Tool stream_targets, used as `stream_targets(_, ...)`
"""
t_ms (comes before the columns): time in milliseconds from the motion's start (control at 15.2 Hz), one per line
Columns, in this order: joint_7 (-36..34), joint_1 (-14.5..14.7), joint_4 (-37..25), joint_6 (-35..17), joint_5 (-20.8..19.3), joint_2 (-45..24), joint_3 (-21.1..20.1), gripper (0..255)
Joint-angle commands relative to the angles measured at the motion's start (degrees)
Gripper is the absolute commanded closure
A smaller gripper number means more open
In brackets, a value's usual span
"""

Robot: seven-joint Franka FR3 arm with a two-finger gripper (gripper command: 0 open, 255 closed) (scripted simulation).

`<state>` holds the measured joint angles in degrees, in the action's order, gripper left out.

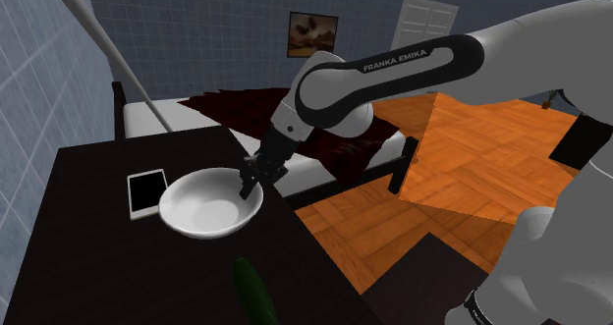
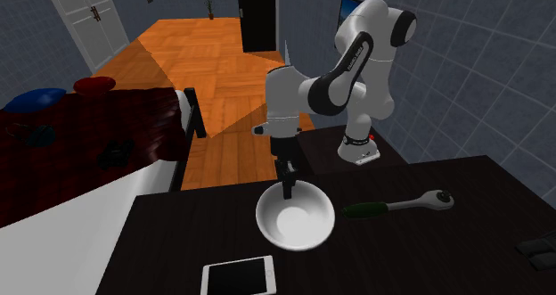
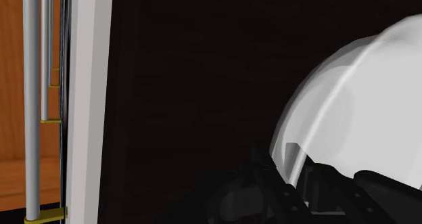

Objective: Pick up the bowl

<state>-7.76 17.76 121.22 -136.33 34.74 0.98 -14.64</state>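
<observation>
Gripper (image 1: 253,184): pointed steeply down, its tip at the near rim of the bowl (image 1: 201,210). I cannot tell whether it has closed on that rim.
Reason for that pose: a thin rim is probably the only part a narrow tool can pinch; the body is too wide.
Bowl: white, upright and empty, directly under the tool, resting on the dark table (image 1: 88,264). It appears not yet lifted.
Wrist view: the bowl's curved wall (image 3: 365,107) rises right beside the tool.
Phone (image 1: 147,191): flat on the table, just past the far side of the bowl from the tool, touching or nearly so.
Ratchet wrench's handle: dark green, near the tool but apart from the bowl.
Ratchet wrench's head: beyond the handle, farther from the tool.
Judgement: a lift straight up should clear both.
</observation>
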Motion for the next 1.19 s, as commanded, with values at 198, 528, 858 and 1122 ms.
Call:
stream_targets(198,0.0,0.0,0.0,0.0,0.0,0.0,0.0,255)
stream_targets(528,-0.9,-0.1,-0.9,1.3,-0.6,0.6,0.1,255)
stream_targets(858,-2.9,-0.4,-3.1,4.5,-1.9,1.9,0.3,255)
stream_targets(1122,-4.4,-0.6,-5.2,7.2,-2.9,2.7,0.5,255)
